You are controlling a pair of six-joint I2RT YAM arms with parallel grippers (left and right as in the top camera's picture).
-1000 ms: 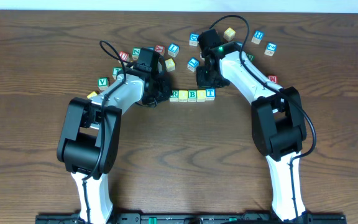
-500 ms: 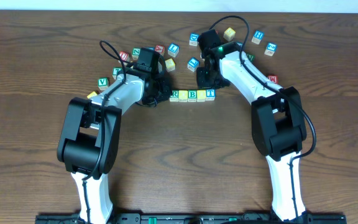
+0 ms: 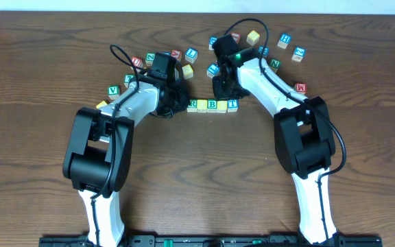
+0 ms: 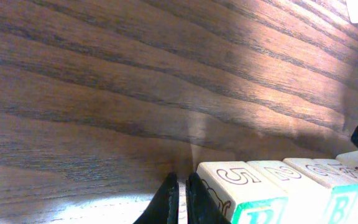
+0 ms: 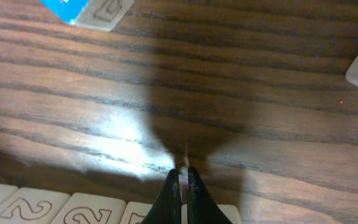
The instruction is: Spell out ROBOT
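On the dark wooden table (image 3: 197,178), the ROBOT row (image 3: 212,105) reads complete, five cubes touching, with my left gripper (image 4: 180,180) pinched empty at the row's R end and my right gripper (image 5: 183,174) pinched empty just beyond the row; I judge only withdrawal remains.

Spare lettered cubes lie scattered across the dark wooden table (image 3: 197,171) near its far edge. A green V cube (image 3: 113,90) sits toward the left edge and a red-lettered cube (image 3: 300,88) toward the right. A blue H cube (image 3: 285,40) and a plain yellow cube (image 3: 253,36) lie closest to the far edge.
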